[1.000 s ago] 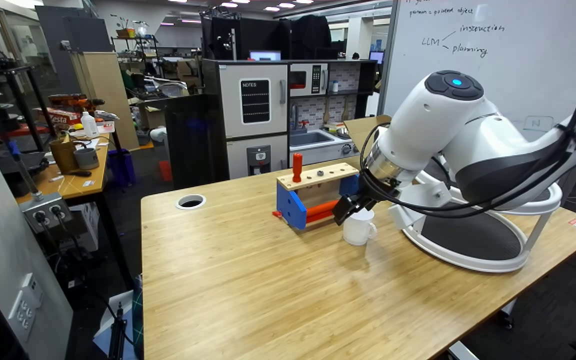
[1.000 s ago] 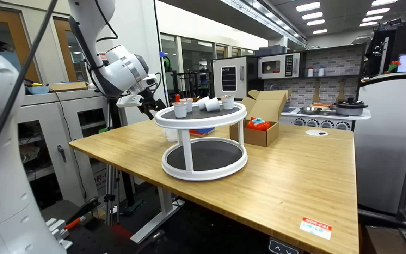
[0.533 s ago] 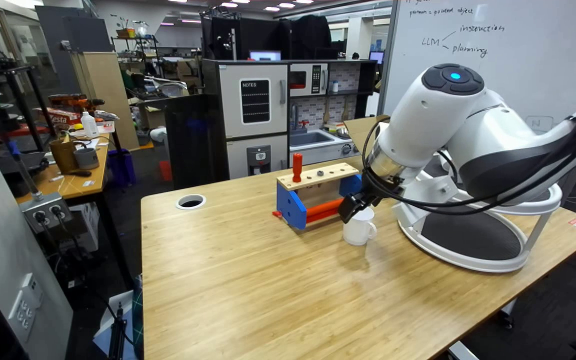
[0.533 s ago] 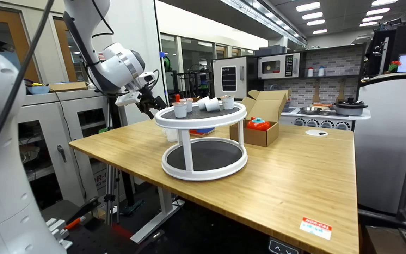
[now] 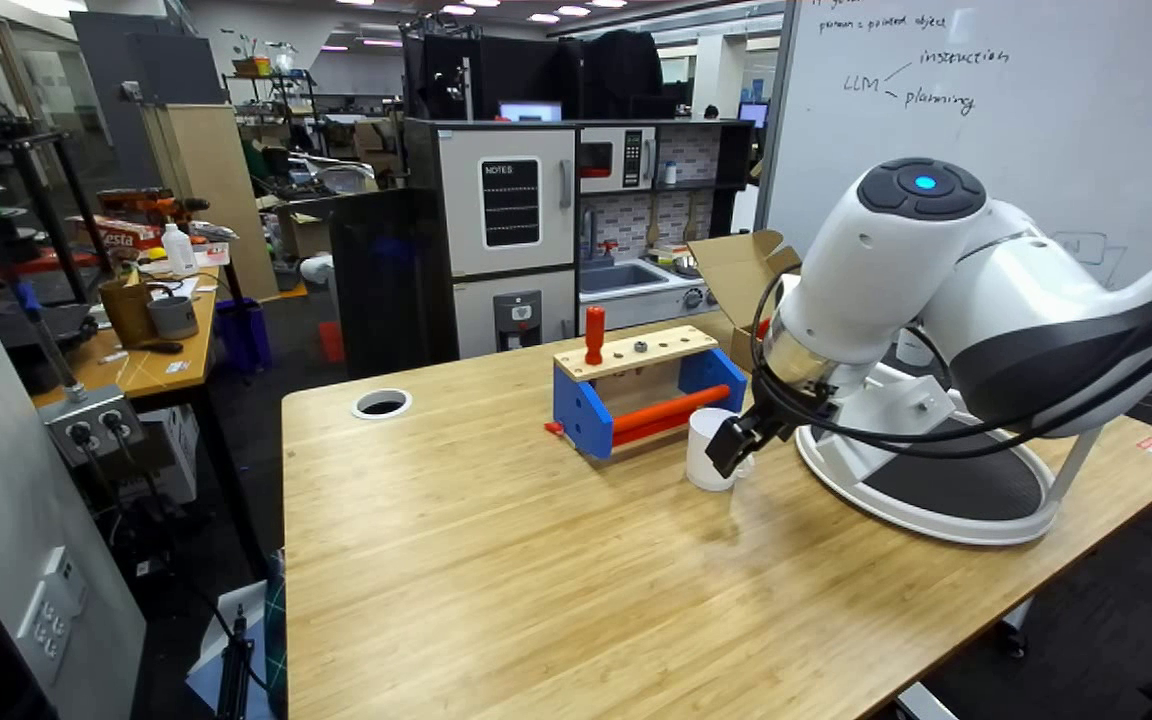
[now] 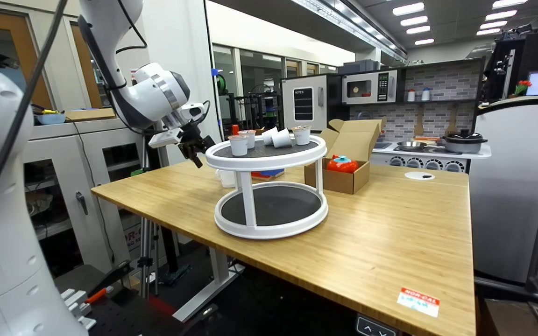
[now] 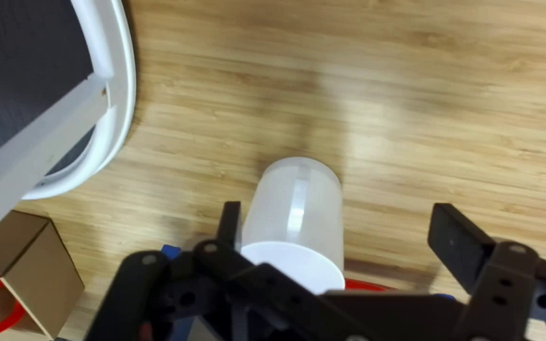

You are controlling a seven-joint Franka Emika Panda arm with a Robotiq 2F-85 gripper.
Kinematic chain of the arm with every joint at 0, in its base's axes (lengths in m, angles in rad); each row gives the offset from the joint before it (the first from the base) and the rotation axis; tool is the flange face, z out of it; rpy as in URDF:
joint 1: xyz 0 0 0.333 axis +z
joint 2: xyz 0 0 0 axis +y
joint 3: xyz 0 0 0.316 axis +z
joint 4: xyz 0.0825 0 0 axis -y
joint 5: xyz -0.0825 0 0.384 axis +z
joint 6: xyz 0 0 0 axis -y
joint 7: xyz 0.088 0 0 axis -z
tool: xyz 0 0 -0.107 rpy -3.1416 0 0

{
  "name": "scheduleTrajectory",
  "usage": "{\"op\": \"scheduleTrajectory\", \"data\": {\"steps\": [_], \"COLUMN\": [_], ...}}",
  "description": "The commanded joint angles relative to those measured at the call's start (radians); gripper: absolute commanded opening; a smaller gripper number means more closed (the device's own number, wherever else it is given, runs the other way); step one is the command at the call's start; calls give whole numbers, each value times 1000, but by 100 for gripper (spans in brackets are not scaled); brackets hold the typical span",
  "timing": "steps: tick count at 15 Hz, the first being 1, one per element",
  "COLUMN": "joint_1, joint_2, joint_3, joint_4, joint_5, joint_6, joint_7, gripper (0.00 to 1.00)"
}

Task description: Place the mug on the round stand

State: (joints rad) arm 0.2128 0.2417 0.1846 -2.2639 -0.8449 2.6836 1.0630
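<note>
One table [image 5: 496, 560] — broad in both exterior views, a patch in the wrist view. Arm [image 5: 986, 295] bent over it, wrist tilted. Round stand [image 6: 269, 163] on table. Gripper [image 7: 340, 222] slants down, jaws spread wide. Mug [image 7: 296, 203] upright on table near stand. Five small cups [image 6: 239, 146] on stand's upper tier — full count only in an exterior view.

So the mug [image 7: 296, 203] looks smooth and kinda glossy, bright streak of shine down its side, though ceramic or plastic I honestly can't tell. The round stand [image 6: 269, 164] reads as slick plastic with matt liners [image 6: 273, 205], and the tabletop [image 5: 496, 570] is grainy wood with a soft sheen. Gripper [image 7: 340, 229] looks mostly matt, the box [image 6: 336, 183] is plain dull cardboard, and the arm [image 5: 836, 270] is smooth and a bit shiny.
</note>
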Motion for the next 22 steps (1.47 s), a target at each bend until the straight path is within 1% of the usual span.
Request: {"op": "scheduleTrajectory", "data": {"steps": [1,4,9,22], "joint_1": [-14,-23,-23,-28], "joint_2": [-20,-2,30,62], "joint_3": [-2,-15,-13,-3], "joint_4": [-28,-10,46,49], "joint_5": [34,21,33,67], "joint_6": [-14,20,26,27], "joint_7": [-8,-1,-22,-26], "gripper": [100,100,100,100]}}
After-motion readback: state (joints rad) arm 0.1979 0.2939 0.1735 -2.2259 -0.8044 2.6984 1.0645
